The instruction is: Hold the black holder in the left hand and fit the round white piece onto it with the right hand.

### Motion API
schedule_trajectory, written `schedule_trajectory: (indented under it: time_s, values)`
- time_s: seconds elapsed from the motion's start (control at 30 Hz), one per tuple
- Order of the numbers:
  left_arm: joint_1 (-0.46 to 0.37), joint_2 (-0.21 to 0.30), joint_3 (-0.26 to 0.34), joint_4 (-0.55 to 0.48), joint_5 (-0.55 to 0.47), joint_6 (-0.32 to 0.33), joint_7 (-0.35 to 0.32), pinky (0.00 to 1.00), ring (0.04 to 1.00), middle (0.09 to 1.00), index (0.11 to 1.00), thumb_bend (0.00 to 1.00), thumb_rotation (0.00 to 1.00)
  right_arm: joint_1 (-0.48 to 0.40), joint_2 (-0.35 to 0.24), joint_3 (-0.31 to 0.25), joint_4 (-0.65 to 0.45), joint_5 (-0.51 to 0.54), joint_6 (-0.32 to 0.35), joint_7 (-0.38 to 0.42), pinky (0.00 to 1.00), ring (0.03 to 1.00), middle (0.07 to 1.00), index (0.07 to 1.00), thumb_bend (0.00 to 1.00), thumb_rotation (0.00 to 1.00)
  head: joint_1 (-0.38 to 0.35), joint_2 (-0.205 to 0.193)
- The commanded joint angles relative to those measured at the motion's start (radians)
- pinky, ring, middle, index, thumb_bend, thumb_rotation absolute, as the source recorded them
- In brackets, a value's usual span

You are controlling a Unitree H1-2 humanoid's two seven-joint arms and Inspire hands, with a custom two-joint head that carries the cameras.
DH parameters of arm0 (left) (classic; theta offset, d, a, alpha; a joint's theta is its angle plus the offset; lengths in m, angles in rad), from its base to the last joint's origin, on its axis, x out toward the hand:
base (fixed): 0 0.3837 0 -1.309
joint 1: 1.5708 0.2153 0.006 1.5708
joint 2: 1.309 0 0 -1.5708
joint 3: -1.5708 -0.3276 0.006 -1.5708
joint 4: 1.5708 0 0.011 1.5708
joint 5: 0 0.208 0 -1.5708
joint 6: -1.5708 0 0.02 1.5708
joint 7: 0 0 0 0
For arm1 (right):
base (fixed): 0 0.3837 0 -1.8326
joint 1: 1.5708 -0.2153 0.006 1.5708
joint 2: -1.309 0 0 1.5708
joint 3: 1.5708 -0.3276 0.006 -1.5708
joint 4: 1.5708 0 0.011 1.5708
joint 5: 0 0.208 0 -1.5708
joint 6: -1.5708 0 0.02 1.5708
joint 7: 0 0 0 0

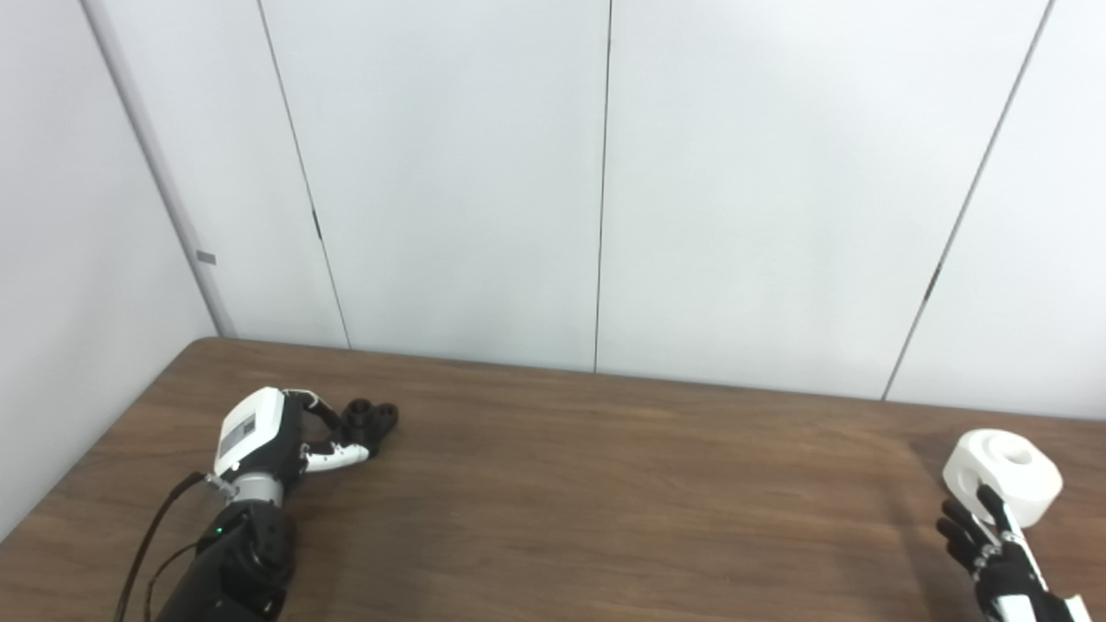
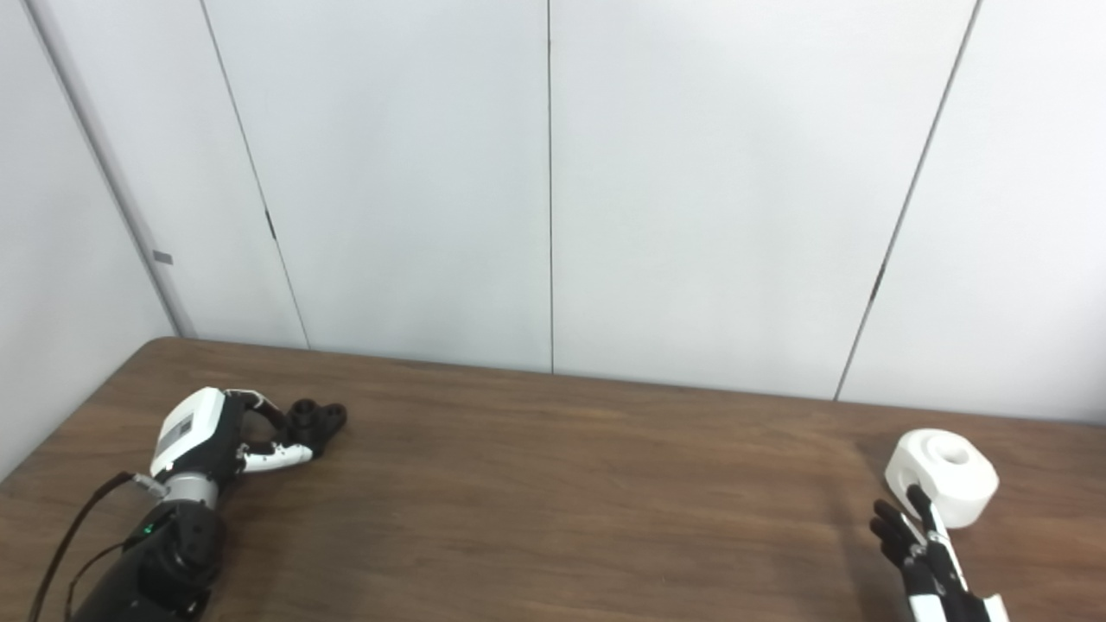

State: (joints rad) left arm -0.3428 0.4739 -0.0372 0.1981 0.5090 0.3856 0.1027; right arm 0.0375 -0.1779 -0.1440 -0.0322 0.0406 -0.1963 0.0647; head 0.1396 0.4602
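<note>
1. Far left on table (image 1: 553, 484): left hand (image 1: 285, 436) curled beside black holder (image 1: 370, 421), fingers touching it; firm grip unclear; not lifted.
2. Far right: right hand (image 1: 989, 540) fingers spread against round white piece (image 1: 1007, 475); not grasped; fitting undone.

A small black holder (image 1: 370, 420), its top showing round sockets, sits on the far left of the table, touching the fingertips of a robot hand. Well apart from it, at the far right, a round white piece (image 1: 1002, 476) lies flat: a thick, glossy disc with a circular recess in its upper face. A dark finger overlaps its near side; whether it touches cannot be told.
</note>
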Motion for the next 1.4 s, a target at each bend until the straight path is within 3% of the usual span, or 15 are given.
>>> schedule_trajectory:
  time_s: [0.0,0.23,0.4,0.53,0.63,0.73,0.97,1.37]
  values:
    - [-0.001,0.002,0.01,-0.091,-0.018,0.023,-0.039,0.75,0.841,0.77,0.484,0.51,0.05,0.064,0.037,0.016,0.052,0.006,-0.007,-0.01,0.89,0.884,0.892,0.972,0.59,0.94,-0.001,0.004]
    - [0.078,-0.002,-0.016,-0.275,-0.024,0.073,-0.16,0.81,0.876,0.769,0.485,0.51,0.05,0.061,0.039,0.019,0.047,-0.006,-0.005,-0.014,0.88,0.888,0.891,0.968,0.6,0.94,-0.011,0.02]
    - [0.149,-0.04,-0.037,-0.391,-0.009,0.082,-0.225,0.81,0.852,0.763,0.485,0.51,0.06,0.063,0.035,0.024,0.032,-0.009,0.006,-0.011,0.89,0.902,0.898,0.973,0.62,0.95,-0.028,0.042]
    - [0.204,-0.06,-0.064,-0.459,-0.01,0.046,-0.241,0.81,0.848,0.758,0.486,0.51,0.06,0.062,0.035,0.026,0.01,-0.02,0.023,-0.018,0.9,0.897,0.896,0.968,0.61,0.95,-0.054,0.078]
    - [0.244,-0.075,-0.089,-0.513,-0.008,0.054,-0.263,0.84,0.863,0.779,0.486,0.51,0.06,0.062,0.039,0.033,-0.011,-0.046,0.027,-0.029,0.91,0.892,0.891,0.968,0.59,0.97,-0.075,0.108]
    - [0.287,-0.091,-0.108,-0.555,-0.032,0.035,-0.284,0.84,0.873,0.791,0.486,0.51,0.05,0.064,0.047,0.038,-0.045,-0.047,0.071,-0.031,0.93,0.897,0.895,0.974,0.61,0.97,-0.1,0.143]
    - [0.352,-0.118,-0.188,-0.575,-0.024,-0.034,-0.313,0.85,0.886,0.796,0.486,0.51,0.05,0.06,0.057,0.045,-0.109,-0.042,0.135,-0.033,0.94,0.905,0.908,0.986,0.58,0.97,-0.131,0.209]
    - [0.377,-0.132,-0.312,-0.534,0.045,-0.187,-0.311,0.82,0.895,0.803,0.486,0.51,0.05,0.051,0.059,0.042,-0.174,-0.034,0.215,-0.037,0.93,0.912,0.92,0.997,0.59,0.96,-0.151,0.287]
